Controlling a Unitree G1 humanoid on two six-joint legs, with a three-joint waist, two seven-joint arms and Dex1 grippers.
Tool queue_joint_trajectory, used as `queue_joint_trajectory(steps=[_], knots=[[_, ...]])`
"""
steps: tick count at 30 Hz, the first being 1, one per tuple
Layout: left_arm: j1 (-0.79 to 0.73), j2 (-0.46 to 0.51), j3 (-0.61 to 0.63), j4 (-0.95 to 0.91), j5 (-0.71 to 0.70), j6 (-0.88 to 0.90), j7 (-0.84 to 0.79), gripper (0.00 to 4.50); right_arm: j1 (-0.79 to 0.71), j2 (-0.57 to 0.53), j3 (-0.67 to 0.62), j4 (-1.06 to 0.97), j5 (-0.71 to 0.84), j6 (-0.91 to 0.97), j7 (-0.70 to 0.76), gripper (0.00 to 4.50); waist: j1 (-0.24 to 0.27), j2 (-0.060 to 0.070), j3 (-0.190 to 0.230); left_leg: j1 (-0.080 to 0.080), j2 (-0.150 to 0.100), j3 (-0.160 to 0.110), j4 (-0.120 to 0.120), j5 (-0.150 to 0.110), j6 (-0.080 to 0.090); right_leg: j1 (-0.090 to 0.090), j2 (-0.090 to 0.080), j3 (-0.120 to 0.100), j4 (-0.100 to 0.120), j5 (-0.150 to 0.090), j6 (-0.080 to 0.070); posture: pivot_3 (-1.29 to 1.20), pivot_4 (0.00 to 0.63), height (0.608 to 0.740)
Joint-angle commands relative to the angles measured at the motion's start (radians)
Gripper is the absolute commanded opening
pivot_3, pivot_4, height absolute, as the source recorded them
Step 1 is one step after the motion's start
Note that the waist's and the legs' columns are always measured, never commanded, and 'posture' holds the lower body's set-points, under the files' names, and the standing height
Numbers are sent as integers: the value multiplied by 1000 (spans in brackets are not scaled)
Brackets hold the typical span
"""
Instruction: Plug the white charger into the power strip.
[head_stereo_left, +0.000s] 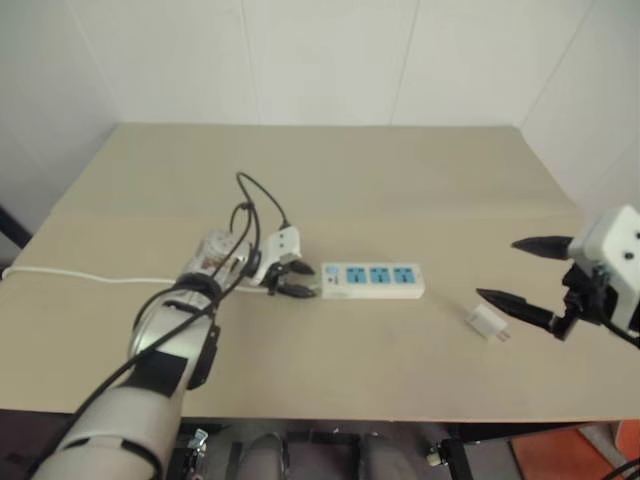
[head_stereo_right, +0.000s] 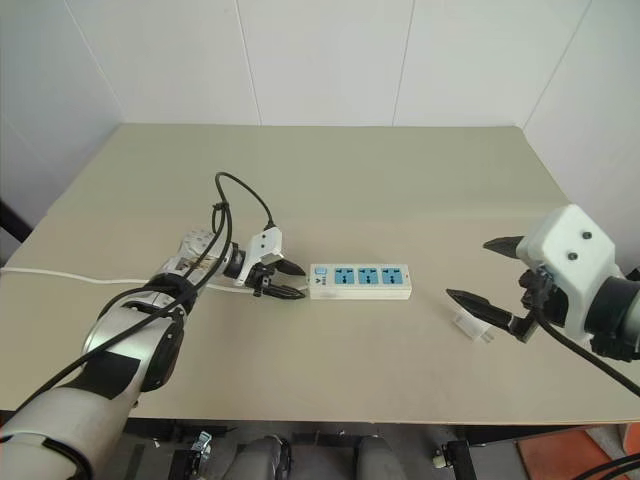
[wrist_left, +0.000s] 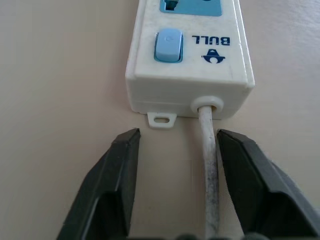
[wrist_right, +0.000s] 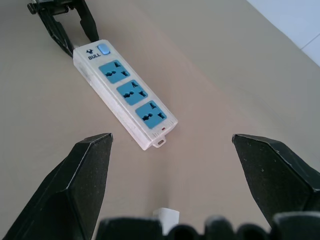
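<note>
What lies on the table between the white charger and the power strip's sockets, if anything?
Nothing visible. The white charger lies on bare table to the right of the power strip, apart from it. The right gripper hovers open by it; the left gripper straddles the strip's cord.

The power strip (head_stereo_left: 373, 281) lies flat on the table (head_stereo_left: 400, 180), near its middle. The cord (head_stereo_left: 80, 277) runs from the strip's left end toward the table's left edge. The left gripper (head_stereo_left: 297, 281) sits just left of the strip, with the cord between its fingers. The white charger (head_stereo_left: 487, 322) lies to the right of the strip and closer to the robot. The right gripper (head_stereo_left: 520, 272) hangs right of the strip, over the charger.
</note>
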Motion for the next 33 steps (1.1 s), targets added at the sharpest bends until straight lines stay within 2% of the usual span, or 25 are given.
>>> queue_joint_trajectory(steps=[1, 6, 12, 16, 21, 25, 28, 31, 32, 33], knots=[[25, 14, 2, 9, 16, 8, -56, 1444, 5, -17, 8, -6, -27, -43, 5, 4500, 0, 0, 0, 0, 0, 0, 0, 0, 0, 0, 0, 0, 0, 0, 0, 0, 150, 740], [37, 32, 27, -4, -10, -14, -163, 15, 6, -18, 62, 16, -52, -82, 17, 4500, 0, 0, 0, 0, 0, 0, 0, 0, 0, 0, 0, 0, 0, 0, 0, 0, 150, 740], [47, 48, 155, -54, -148, 2, -224, 15, 1, -13, 111, 39, -79, -114, 9, 4500, 2, 0, 0, -1, 0, 0, 0, 0, 0, -1, 0, 0, 0, 0, 0, 0, 150, 740], [99, 121, 122, -132, -122, -7, -207, 15, 14, -4, 121, 44, -90, -129, 15, 4500, -2, 0, 0, -2, 0, 0, 0, 0, 0, -2, 0, 0, 0, 0, 0, 0, 150, 740], [271, 215, 123, -372, -188, -16, -251, 15, 7, 9, 171, 63, -108, -156, 3, 4500, -5, 0, 0, -1, 2, 0, 0, 0, 0, -2, 0, 1, 0, 0, 0, 0, 150, 740], [385, 260, 99, -553, -324, 131, -254, 15, -26, 12, 233, 90, -128, -181, -5, 4500, 3, 0, 0, -1, 2, 0, 1, 0, 0, -2, 0, 0, 1, 0, 0, 0, 150, 740], [433, 254, 119, -622, -347, 215, -246, 853, -41, 10, 251, 110, -138, -195, 1, 4500, 11, 0, 0, -2, 2, 0, 2, 0, 0, -2, 0, -1, 1, 0, 0, 0, 150, 740], [496, 282, 124, -732, -440, 274, -253, 1868, -38, 4, 246, 115, -145, -196, 8, 4500, 6, 0, 0, -2, 2, 0, 2, 0, 0, -1, 0, -1, 1, 0, 0, 0, 150, 740], [513, 293, 130, -751, -464, 266, -254, 1993, -34, 4, 241, 114, -145, -196, 10, 4500, 5, 0, 0, -2, 3, 0, 2, 0, 0, -1, 0, -1, 1, 0, 0, 0, 150, 740], [523, 299, 140, -756, -476, 250, -254, 2429, -29, 5, 238, 113, -148, -196, 11, 4500, 4, 0, 0, -2, 3, 0, 2, 0, 0, -2, 0, -1, 1, 0, 0, 0, 150, 740]])
